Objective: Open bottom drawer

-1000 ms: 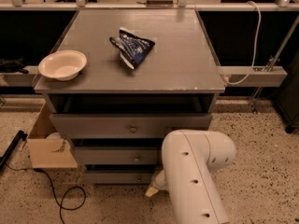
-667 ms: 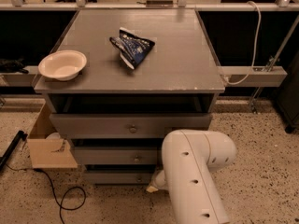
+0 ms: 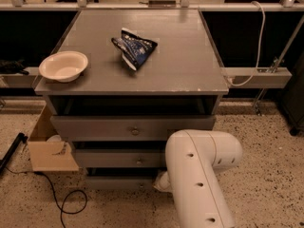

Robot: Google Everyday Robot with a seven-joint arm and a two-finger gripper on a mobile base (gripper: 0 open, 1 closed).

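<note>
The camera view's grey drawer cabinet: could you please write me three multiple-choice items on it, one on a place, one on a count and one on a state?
1. Where is the gripper?
A. Above the top of the cabinet
B. Low down by the bottom drawer, mostly hidden behind the arm
C. Out on the floor to the left

2. How many grey drawer fronts does the cabinet show?
A. Two
B. Three
C. Five

3. How does the white bowl stand?
A. Upright and empty
B. Upside down
C. Upright and full of fruit

Answers:
1 B: a pale piece of it shows at that drawer's right end, under the arm.
2 B: three fronts sit stacked one below the other.
3 A: its hollow faces up with nothing in it.
</note>
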